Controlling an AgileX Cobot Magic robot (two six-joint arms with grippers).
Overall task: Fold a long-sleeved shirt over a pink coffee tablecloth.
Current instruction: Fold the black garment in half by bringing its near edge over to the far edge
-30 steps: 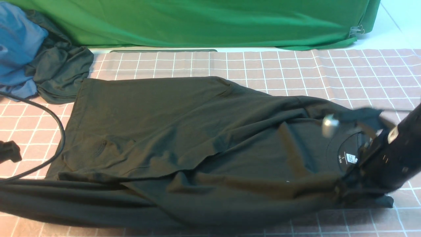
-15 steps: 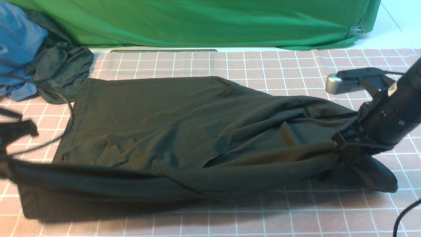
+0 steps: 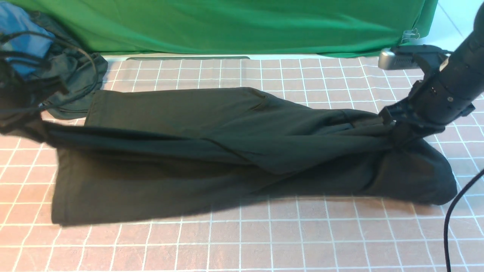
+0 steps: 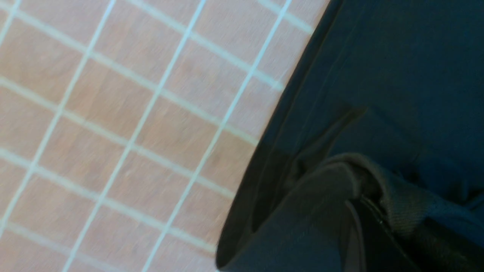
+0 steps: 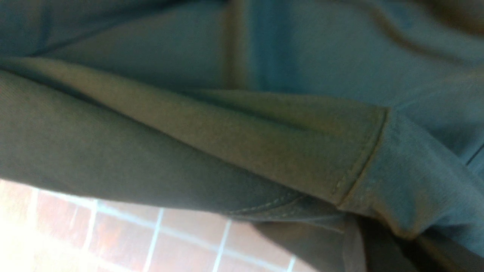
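Note:
The black long-sleeved shirt [image 3: 227,151] lies lengthwise across the pink coffee tablecloth [image 3: 264,241]. Its near long edge is lifted and hangs taut as a ridge between both grippers, above the flat layer. My left gripper [image 3: 22,117], blurred at the far left, is shut on the shirt's end there. In the left wrist view, dark fabric [image 4: 397,56] bunches into that gripper [image 4: 363,215] above the tablecloth [image 4: 113,124]. My right gripper [image 3: 399,130] is shut on the shirt's other end. A hemmed fold [image 5: 264,143] fills the right wrist view, gathered at the gripper [image 5: 359,234]. Collar and lettering are hidden.
A bright green cloth [image 3: 227,26] hangs along the back. A dark grey-green garment [image 3: 75,75] bunched with a blue one [image 3: 22,41] sits at the far left, close to my left arm. A black cable [image 3: 452,215] hangs at the near right.
Both grippers have moved toward the back, carrying the shirt's near edge over the body. The collar and white label, visible a second ago, are now covered.

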